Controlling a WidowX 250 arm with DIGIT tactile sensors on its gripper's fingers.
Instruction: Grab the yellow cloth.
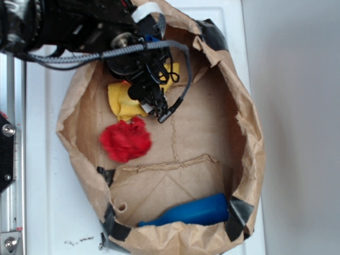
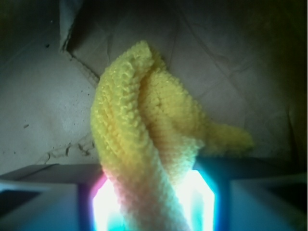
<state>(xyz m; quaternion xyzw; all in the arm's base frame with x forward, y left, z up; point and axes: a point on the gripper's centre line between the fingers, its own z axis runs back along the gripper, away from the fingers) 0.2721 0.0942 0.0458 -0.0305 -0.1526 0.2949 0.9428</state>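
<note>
Inside the brown paper bag (image 1: 212,122), the jaws are closed on the bunched yellow cloth (image 2: 144,144) between them.

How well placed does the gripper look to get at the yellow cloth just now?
Very well, it seems: the gripper already has the yellow cloth bunched between its fingers, and nothing else lies between them.

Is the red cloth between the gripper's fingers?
No, the yellow cloth is pinched there; the red cloth lies apart on the paper.
</note>
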